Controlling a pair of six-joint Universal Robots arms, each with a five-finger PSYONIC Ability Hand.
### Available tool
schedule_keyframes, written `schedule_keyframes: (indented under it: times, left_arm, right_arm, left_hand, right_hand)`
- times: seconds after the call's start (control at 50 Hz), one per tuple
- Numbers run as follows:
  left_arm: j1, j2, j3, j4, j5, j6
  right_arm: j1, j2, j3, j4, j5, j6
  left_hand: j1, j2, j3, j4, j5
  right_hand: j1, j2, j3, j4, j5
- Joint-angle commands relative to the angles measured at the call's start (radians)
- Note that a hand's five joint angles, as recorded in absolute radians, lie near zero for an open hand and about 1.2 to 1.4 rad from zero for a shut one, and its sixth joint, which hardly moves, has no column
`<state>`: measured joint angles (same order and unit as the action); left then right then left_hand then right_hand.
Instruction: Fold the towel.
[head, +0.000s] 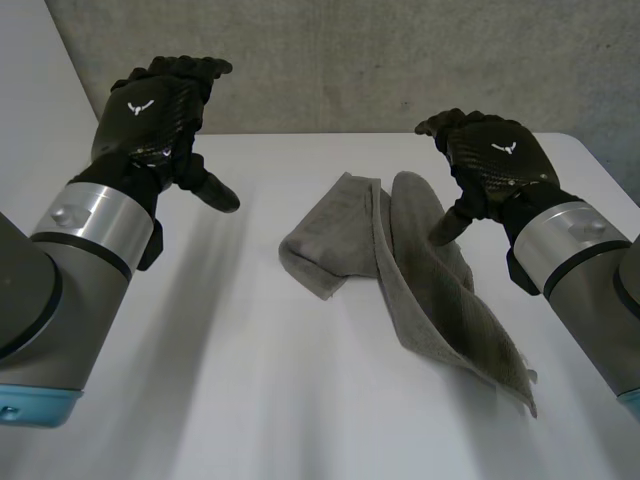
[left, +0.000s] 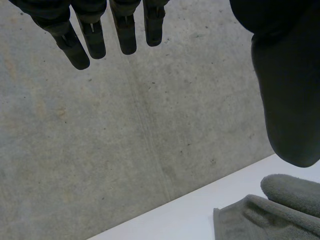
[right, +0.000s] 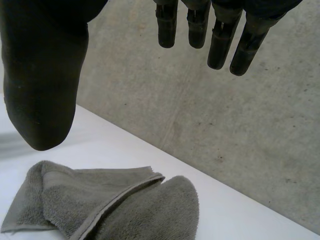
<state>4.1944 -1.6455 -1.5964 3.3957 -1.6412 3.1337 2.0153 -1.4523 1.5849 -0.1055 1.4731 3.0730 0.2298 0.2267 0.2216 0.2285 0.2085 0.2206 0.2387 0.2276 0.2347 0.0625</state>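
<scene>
A grey towel (head: 400, 265) lies crumpled on the white table (head: 240, 380), loosely bunched with one long end trailing toward the near right. My left hand (head: 155, 115) hovers above the table well to the left of the towel, open, holding nothing. My right hand (head: 490, 165) hangs just right of the towel's far part, open, its thumb pointing down close to the cloth. In the left wrist view the straight fingers (left: 125, 30) and thumb (left: 290, 100) stand apart above the towel's edge (left: 270, 212). Below the thumb (right: 45, 85) in the right wrist view lies the towel (right: 110, 205); the fingers (right: 220, 40) are straight.
A grey concrete wall (head: 330, 60) rises behind the table's far edge. Bare white tabletop spreads to the left of and in front of the towel.
</scene>
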Motion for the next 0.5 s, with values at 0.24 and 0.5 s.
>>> schedule_keyframes:
  times: [0.24, 0.5]
  left_arm:
    - [-0.001, -0.028, -0.016, 0.025, -0.003, 0.006]
    - [-0.004, -0.236, 0.087, 0.025, 0.105, 0.012]
  right_arm:
    - [0.000, 0.007, 0.017, -0.010, 0.000, -0.004]
    - [-0.023, -0.026, 0.139, 0.078, 0.047, -0.020]
  left_hand:
    - [-0.037, -0.034, -0.029, -0.036, -0.190]
    - [-0.028, -0.025, -0.020, -0.027, -0.181]
  right_hand:
    - [-0.046, -0.064, -0.053, -0.060, -0.062]
    - [-0.046, -0.064, -0.053, -0.060, -0.062]
